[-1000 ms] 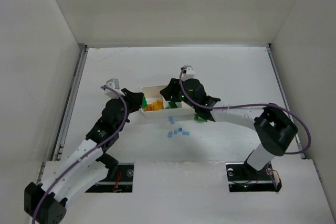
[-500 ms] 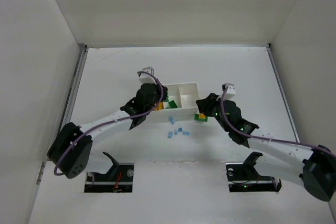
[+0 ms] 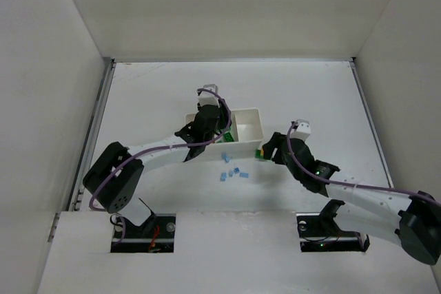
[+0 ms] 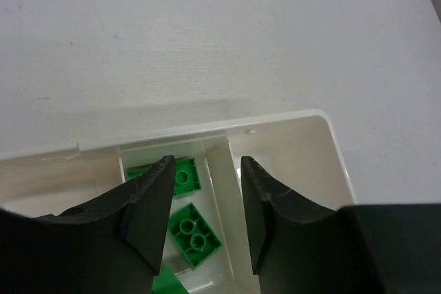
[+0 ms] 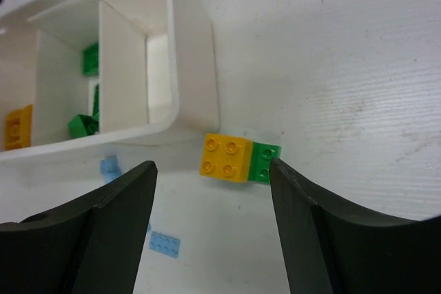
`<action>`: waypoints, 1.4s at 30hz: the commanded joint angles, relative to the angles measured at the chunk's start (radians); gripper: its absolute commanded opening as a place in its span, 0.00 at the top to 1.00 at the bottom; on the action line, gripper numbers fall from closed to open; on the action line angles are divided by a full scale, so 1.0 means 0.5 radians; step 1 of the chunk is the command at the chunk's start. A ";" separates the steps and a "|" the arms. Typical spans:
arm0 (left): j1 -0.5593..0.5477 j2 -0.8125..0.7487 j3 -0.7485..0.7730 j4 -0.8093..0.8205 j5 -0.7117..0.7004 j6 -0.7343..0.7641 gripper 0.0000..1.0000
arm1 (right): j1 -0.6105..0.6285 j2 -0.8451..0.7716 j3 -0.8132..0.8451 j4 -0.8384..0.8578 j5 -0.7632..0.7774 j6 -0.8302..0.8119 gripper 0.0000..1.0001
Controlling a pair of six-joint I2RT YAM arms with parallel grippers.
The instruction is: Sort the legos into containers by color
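The tray (image 3: pixel 249 113) lay crosswise on the counter (image 3: pixel 310 94), where both arms could reach it, and the sorting was partly done. In the right wrist view its middle compartment (image 5: pixel 69 80) held green bricks (image 5: pixel 84 126), the compartment beyond it held a yellow-orange brick (image 5: pixel 17 127), and the end compartment (image 5: pixel 155 53) nearest the right arm looked bare, presumably kept for the light blue pieces. Those light blue legos (image 3: pixel 231 172) were loose on the counter just in front of the tray. A yellow brick (image 5: pixel 225 157) sat on the counter just outside the tray's rounded corner, touching a green brick (image 5: pixel 264 162); whether the two were clicked together could not be told. The right gripper (image 5: pixel 211 164) hung low over this pair with its jaws spread wide, one on each side, touching neither brick and holding nothing, which reads as lining up for a grasp. The left gripper (image 4: pixel 206 163) was poised above the tray, its jaws parted a moderate way and straddling the thin dividing wall (image 4: pixel 222 197) beside the green bricks. Nothing was between its fingers and no contact with the tray showed, so it was probably either done dropping a piece or simply waiting clear of the other arm.
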 commanded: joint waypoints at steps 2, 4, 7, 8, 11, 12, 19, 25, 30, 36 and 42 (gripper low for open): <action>-0.017 -0.052 0.042 0.122 -0.057 0.055 0.59 | 0.029 0.148 0.086 -0.060 0.039 -0.058 0.28; -0.024 -0.117 0.002 0.122 -0.057 0.043 0.59 | 0.029 0.243 0.135 -0.063 0.023 -0.092 0.30; -0.048 -0.227 -0.083 0.119 -0.048 0.022 0.60 | 0.032 0.384 0.203 -0.054 0.011 -0.125 0.32; -0.060 -0.267 -0.114 0.110 -0.048 0.015 0.60 | 0.032 0.424 0.224 -0.048 0.011 -0.132 0.32; -0.112 -0.408 -0.234 0.098 -0.054 -0.009 0.60 | 0.032 0.547 0.295 -0.036 0.011 -0.147 0.33; -0.125 -0.454 -0.277 0.092 -0.057 -0.021 0.60 | 0.029 0.584 0.316 -0.035 0.011 -0.159 0.35; -0.155 -0.755 -0.510 -0.004 -0.057 -0.141 0.61 | 0.029 0.768 0.482 -0.192 0.020 -0.184 0.40; -0.152 -0.875 -0.608 -0.007 -0.048 -0.178 0.61 | 0.032 0.903 0.553 -0.318 0.060 -0.147 0.46; -0.168 -0.942 -0.651 -0.028 -0.036 -0.181 0.61 | 0.066 1.023 0.595 -0.397 0.091 -0.095 0.49; -0.217 -1.022 -0.697 -0.056 -0.030 -0.236 0.61 | 0.081 1.017 0.593 -0.385 0.182 -0.043 0.75; -0.352 -1.099 -0.639 -0.169 -0.008 -0.304 0.61 | 0.222 0.610 0.528 -0.502 0.284 -0.027 0.79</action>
